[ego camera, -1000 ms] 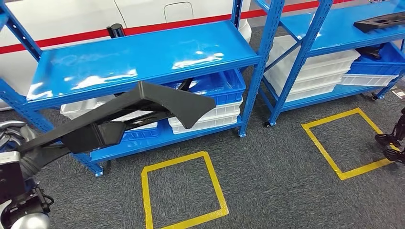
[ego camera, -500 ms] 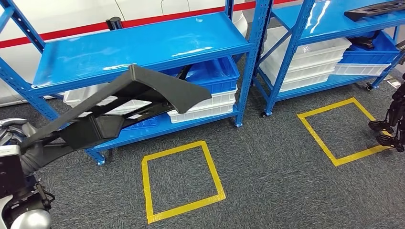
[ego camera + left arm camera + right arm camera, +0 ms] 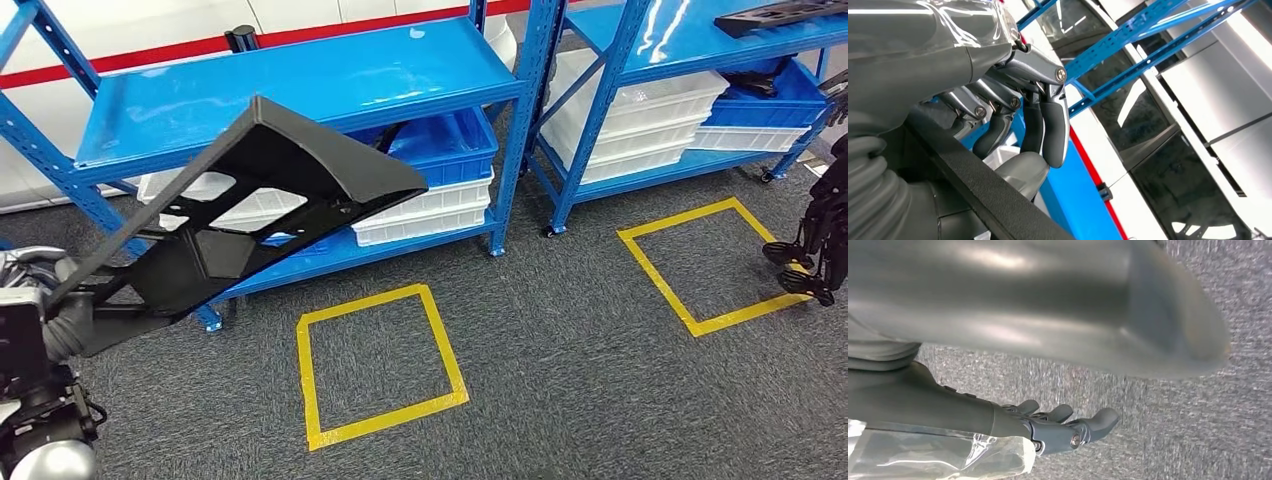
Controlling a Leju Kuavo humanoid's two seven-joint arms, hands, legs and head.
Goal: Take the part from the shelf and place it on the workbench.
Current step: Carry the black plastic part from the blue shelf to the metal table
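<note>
Currently listed: one long black part [image 3: 250,215], a flat frame with cut-out openings, carried in the air in front of the left blue shelf [image 3: 300,85] and tilted up toward its top board. Its lower end sits in the left hand [image 3: 1018,125], whose dark fingers [image 3: 1053,130] curl over the part's edge with the thick thumb under it, a firm grip. Right hand [image 3: 810,255]: hangs at the far right above the grey carpet [image 3: 580,380], holding nothing, fingers loosely bent and apart. Left shelf, lower level: white bins [image 3: 430,215] stacked with a blue bin [image 3: 450,150] on top. Right shelf [image 3: 690,40]: another black part [image 3: 780,14] on the top board; white bins [image 3: 640,125] and a blue bin [image 3: 765,110] below. Floor: two yellow tape squares, one [image 3: 375,365] before the left shelf, one [image 3: 700,265] before the right.
</note>
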